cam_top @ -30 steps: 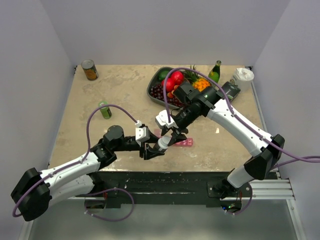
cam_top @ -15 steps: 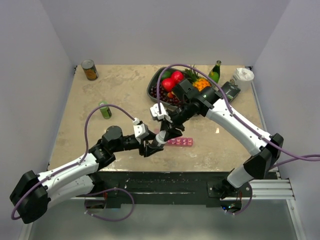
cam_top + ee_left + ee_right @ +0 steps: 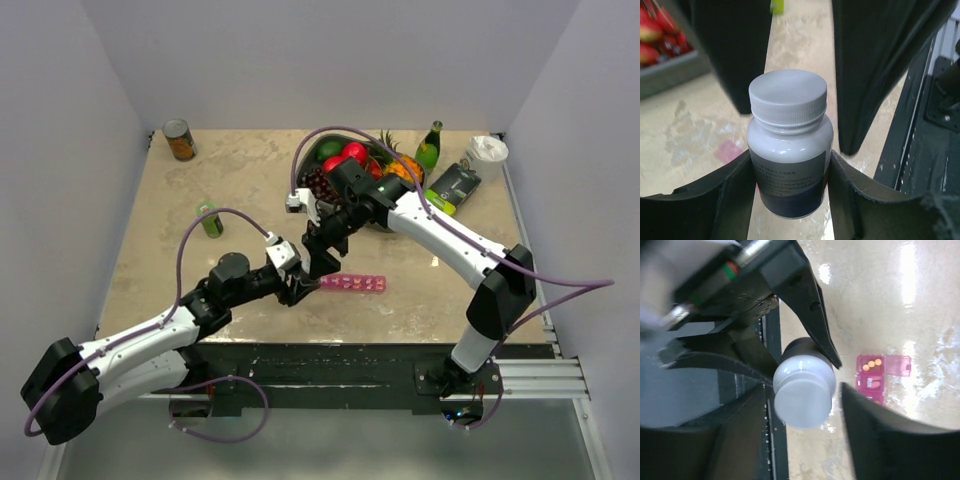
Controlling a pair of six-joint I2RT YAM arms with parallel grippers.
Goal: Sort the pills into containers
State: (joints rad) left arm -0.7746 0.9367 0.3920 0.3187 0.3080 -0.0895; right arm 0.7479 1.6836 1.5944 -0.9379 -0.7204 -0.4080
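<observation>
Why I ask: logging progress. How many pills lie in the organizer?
3 orange pills, together in the organizer's open compartment, seen from the right wrist. Other compartments may hide more.

The left arm [image 3: 150, 335] lies low and stretches forward and rightward. The left gripper [image 3: 302, 287] is clamped on the body of a pill bottle [image 3: 790, 165], with its fingers [image 3: 735, 197] pressed against both sides. The right arm [image 3: 450, 235] arches high from its base and bends leftward across the middle, wrist angled down. The right gripper [image 3: 320, 252] meets the left one, its jaws spread, with its fingers [image 3: 875, 75] on either side of the bottle's cap and gaps showing.
</observation>
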